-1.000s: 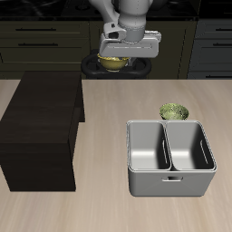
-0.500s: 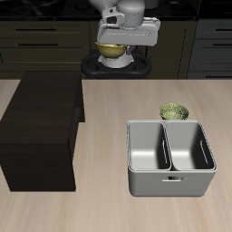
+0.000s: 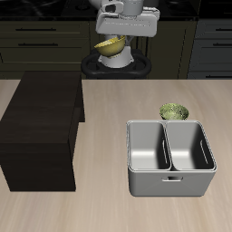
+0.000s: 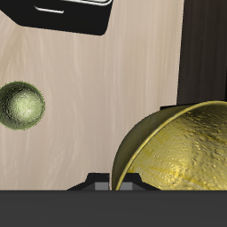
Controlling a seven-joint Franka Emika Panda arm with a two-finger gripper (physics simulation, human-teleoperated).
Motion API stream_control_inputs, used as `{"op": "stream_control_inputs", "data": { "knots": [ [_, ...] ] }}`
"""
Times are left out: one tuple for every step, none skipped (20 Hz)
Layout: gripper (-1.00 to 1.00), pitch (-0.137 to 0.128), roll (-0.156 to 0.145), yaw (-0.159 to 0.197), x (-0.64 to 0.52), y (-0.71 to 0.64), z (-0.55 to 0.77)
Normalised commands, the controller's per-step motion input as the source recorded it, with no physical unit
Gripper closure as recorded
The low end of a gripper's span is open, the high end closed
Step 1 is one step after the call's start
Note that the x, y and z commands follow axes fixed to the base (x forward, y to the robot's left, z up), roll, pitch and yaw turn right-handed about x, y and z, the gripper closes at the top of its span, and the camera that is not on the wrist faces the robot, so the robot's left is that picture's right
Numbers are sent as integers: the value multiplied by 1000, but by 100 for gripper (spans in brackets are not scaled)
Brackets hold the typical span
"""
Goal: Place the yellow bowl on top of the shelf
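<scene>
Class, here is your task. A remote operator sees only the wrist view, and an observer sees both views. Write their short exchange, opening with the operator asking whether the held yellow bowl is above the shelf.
Operator: The yellow bowl fills much of my view. Is it above the shelf?
Observer: No. The gripper holds it tilted, high up at the back of the table. The shelf stands nearer the front edge, off to one side.
Operator: Is anything lying on the shelf's top?
Observer: Nothing. Its flat top is bare.
</scene>
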Motion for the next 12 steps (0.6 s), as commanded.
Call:
{"op": "stream_control_inputs", "data": {
  "knots": [
    [100, -4, -8, 0, -38, -1, 50],
    [100, 16, 13, -43, 59, -92, 198],
    [100, -8, -11, 7, -9, -22, 48],
    [100, -7, -51, 10, 117, -142, 115],
    [100, 52, 8, -56, 186, -150, 86],
    [100, 71, -21, -48, 181, -222, 63],
    [100, -4, -54, -29, 149, -221, 157],
    [100, 40, -25, -53, 116, -206, 111],
    [100, -30, -18, -16, 31, -156, 179],
    [100, -50, -51, -6, 47, -107, 95],
    [100, 30, 0, -1, 73, -46, 12],
    [100, 0, 11, 11, -5, -50, 39]
  ]
}}
